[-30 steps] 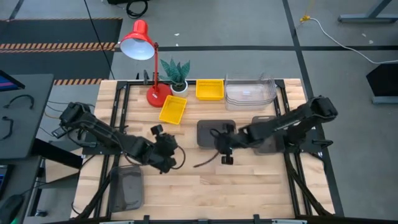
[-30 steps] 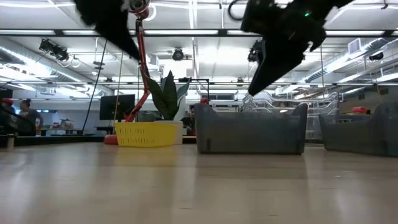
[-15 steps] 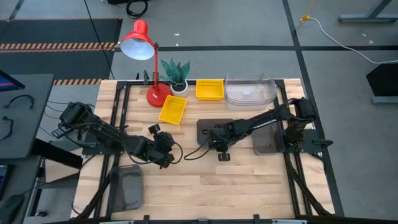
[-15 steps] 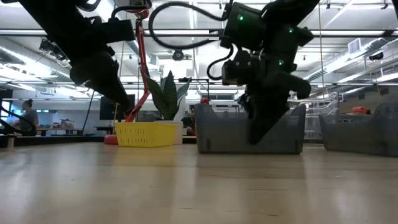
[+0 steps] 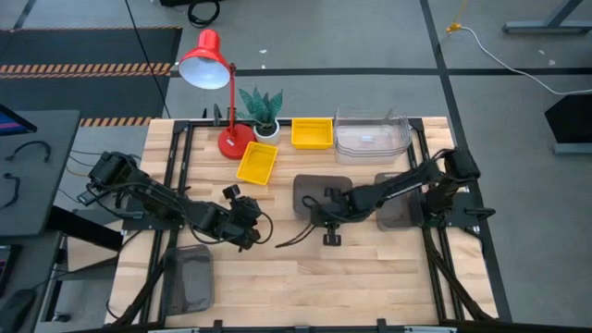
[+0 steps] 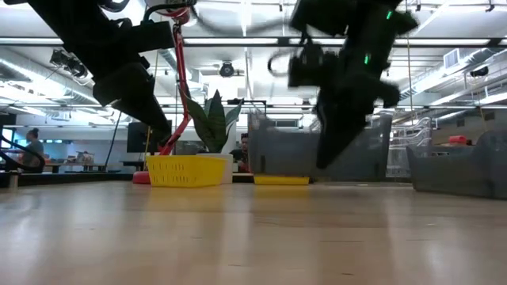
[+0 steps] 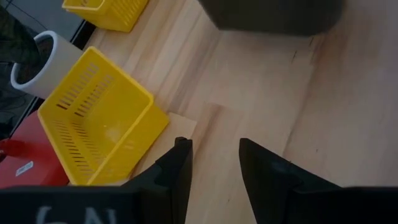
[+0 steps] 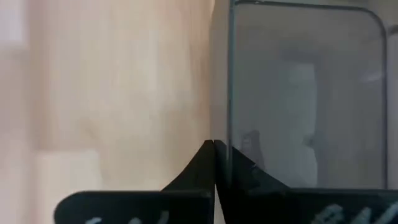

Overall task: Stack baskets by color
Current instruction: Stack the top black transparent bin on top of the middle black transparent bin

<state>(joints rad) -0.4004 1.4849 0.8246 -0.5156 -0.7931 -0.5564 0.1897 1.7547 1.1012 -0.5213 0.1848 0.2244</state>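
Fingers of the right gripper [image 5: 326, 220] were pinched on the wall of a smoky grey basket [image 5: 319, 191] at mid-table, lifted off the wood. The left gripper [image 7: 211, 158] hung parted and empty near a yellow basket [image 7: 99, 121] — no writing could be read.

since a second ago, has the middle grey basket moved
Yes. The right gripper, shut on the grey basket, has lifted it off the table, uncovering the far yellow basket.

A grey basket [image 8: 305, 93] sits with its rim between the right gripper [image 8: 214, 163] jaws. A yellow basket [image 7: 93, 121] lies just beside the left gripper [image 7: 214, 155] jaws.
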